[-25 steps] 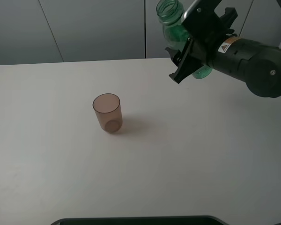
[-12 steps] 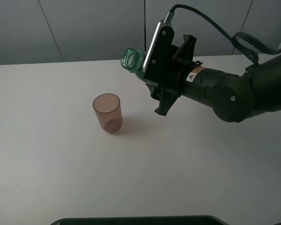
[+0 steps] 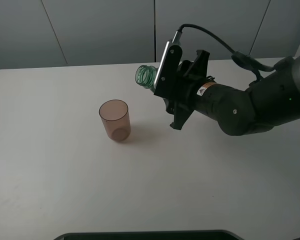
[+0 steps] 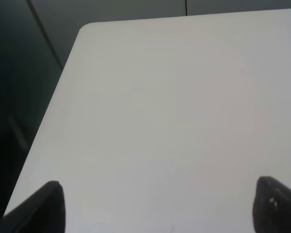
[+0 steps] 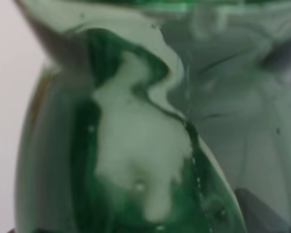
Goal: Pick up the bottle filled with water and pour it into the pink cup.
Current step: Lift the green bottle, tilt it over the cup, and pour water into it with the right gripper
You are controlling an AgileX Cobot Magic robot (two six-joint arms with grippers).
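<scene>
The pink cup (image 3: 114, 120) stands upright on the white table (image 3: 65, 175), left of centre. My right gripper (image 3: 166, 86) is shut on the green-tinted bottle (image 3: 146, 77) and holds it tilted over in the air, its open mouth pointing left toward the cup, above and to the right of it. Most of the bottle's body is hidden behind the gripper. In the right wrist view the bottle (image 5: 136, 126) fills the frame. My left gripper (image 4: 155, 204) shows only two dark fingertips (image 4: 43, 204), spread apart over bare table.
The table's far left corner (image 4: 87, 29) and left edge show in the left wrist view, with dark floor beyond. A dark edge (image 3: 145, 235) lies along the bottom of the exterior high view. Grey wall panels stand behind the table.
My right arm swung down and left from the back right with the bottle, and tipped it from upright to nearly lying over, mouth toward the cup. The cup has not moved.
</scene>
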